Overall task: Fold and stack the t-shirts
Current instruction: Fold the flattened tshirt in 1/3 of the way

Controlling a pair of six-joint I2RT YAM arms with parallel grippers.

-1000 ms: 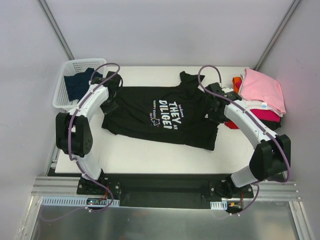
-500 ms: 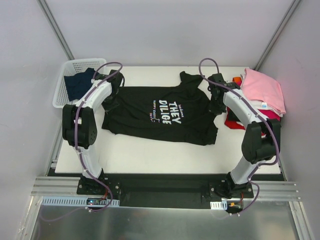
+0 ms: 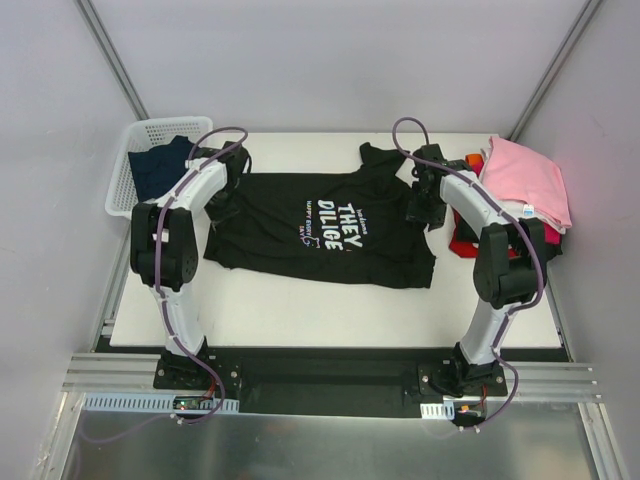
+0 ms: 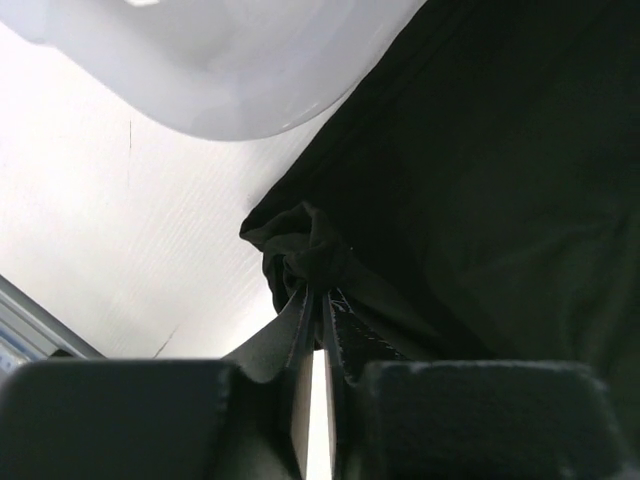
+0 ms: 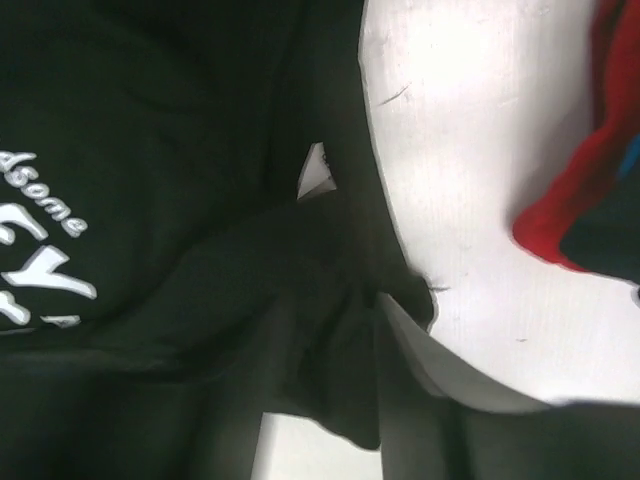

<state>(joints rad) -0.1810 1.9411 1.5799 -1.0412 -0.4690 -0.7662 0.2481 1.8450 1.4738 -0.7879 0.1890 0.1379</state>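
Lying print-up across the surface (image 3: 300,300): black t-shirt (image 3: 320,230). Its left edge, bunched, is pinched tight by the left end effector (image 4: 320,340). At its right edge, the right end effector (image 3: 420,210): grip state indiscernible, dark against dark. Far right: pink-topped pile (image 3: 522,178).

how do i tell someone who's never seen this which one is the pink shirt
Look at the white table and go to its far right corner, where a pile of folded shirts sits. The pink shirt is the top layer of that pile, pale pink, while those under it are white, magenta and red.
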